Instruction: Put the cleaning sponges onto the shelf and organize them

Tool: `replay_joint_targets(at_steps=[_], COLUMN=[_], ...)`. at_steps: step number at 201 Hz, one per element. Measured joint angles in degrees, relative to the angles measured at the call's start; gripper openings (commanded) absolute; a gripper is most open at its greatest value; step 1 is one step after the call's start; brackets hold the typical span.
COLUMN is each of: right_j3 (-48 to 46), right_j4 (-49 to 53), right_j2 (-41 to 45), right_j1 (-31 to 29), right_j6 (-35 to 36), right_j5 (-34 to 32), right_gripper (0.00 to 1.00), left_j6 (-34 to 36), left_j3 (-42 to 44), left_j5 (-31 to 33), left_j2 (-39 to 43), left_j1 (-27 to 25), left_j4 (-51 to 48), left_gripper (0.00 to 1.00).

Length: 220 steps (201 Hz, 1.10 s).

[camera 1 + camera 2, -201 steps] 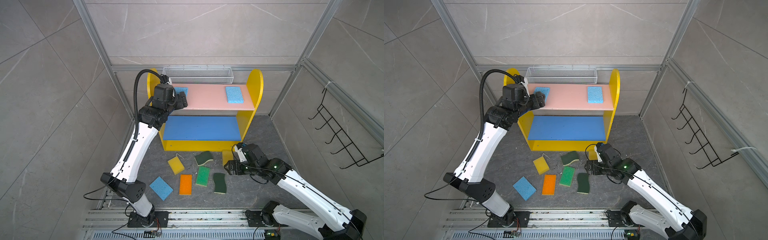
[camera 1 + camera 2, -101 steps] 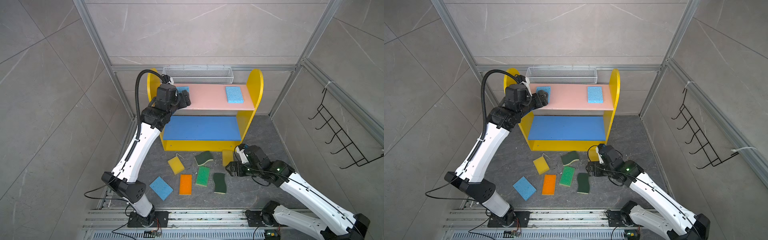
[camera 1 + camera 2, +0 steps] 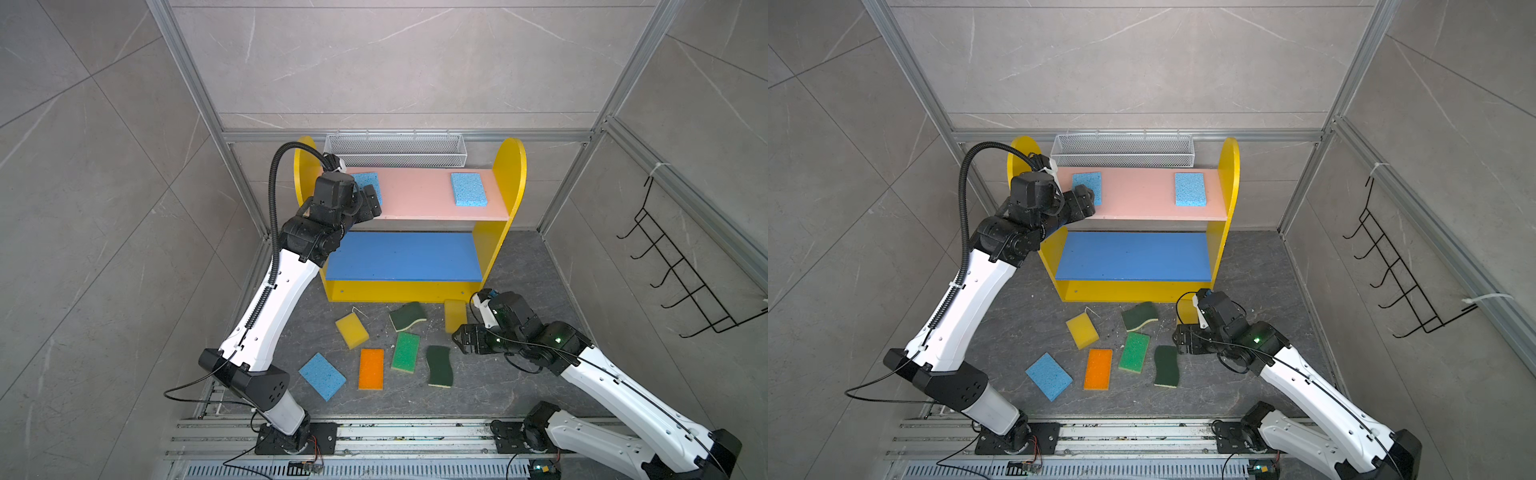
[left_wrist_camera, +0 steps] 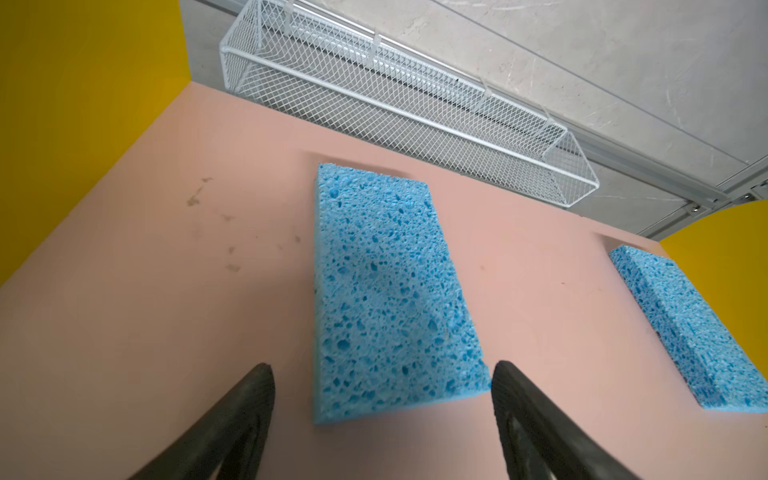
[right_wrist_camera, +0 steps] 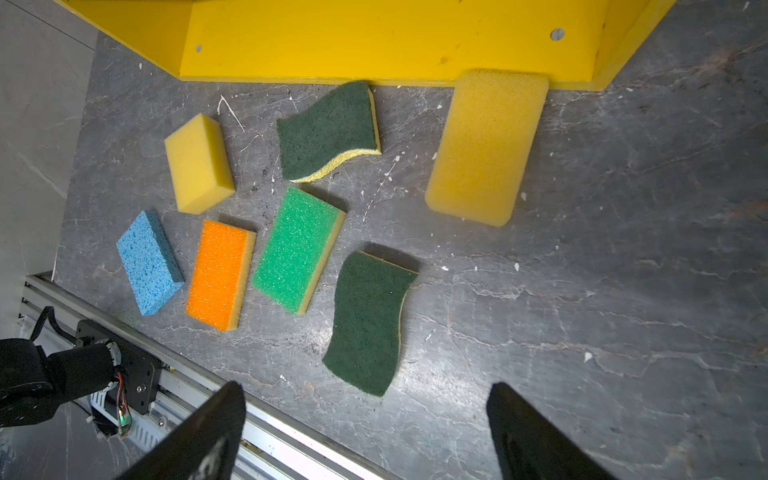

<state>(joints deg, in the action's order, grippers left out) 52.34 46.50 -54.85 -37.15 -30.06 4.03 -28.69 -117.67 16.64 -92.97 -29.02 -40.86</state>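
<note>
On the shelf (image 3: 509, 166), a light blue sponge (image 4: 386, 291) lies flat at the left end of the pink upper board (image 3: 415, 193). Its long axis runs front to back, pointing at the wire basket (image 4: 415, 104). A second blue sponge (image 3: 468, 189) lies parallel near the right end. The left end effector (image 4: 380, 372) is spread open astride the first sponge's front end, gripping nothing; one fingertip (image 4: 500, 374) may graze its corner, though that is hard to judge. The right end effector (image 5: 365, 390) hangs wide open and empty above the bench (image 5: 623, 291), near a dark-green wavy sponge (image 5: 368, 324) whose long axis also runs roughly front to back.
</note>
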Motion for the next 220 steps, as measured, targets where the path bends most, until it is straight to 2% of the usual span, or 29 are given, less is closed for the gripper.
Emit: replay_joint_targets(at_steps=[41,79,127,160,208,220], right_j3=[0.00,0.00,0.00,0.00,0.00,0.00], right_j4=[0.02,0.02,0.17,0.48,0.48,0.48], right_j2=[-0.07,-0.15,-0.15,-0.11,-0.11,-0.11], right_j1=[-0.37,-0.57,-0.79,-0.90,-0.87,-0.90], right_j6=[-0.09,-0.42,-0.42,-0.42,-0.42,-0.42], right_j5=[0.00,-0.17,-0.42,-0.83,-1.05,-1.07], right_gripper=[0.93,0.93,0.93,0.93,0.93,0.93], left_j6=[0.94,2.56,4.59,4.57,3.82,3.85], left_j3=[-3.78,-8.04,-14.10,-15.02,-20.57,-22.01], left_j5=[-0.39,0.17,3.39,5.31,10.95,11.85], left_j2=[-0.94,-4.63,-9.70,-10.32,-13.38,-14.36], left_j1=[0.00,-1.44,-4.79,-5.18,-6.43,-6.82], left_j4=[-5.68,-6.84,-8.68,-9.38,-14.82,-15.72], left_gripper=[0.88,0.89,0.90,0.91,0.94,1.00])
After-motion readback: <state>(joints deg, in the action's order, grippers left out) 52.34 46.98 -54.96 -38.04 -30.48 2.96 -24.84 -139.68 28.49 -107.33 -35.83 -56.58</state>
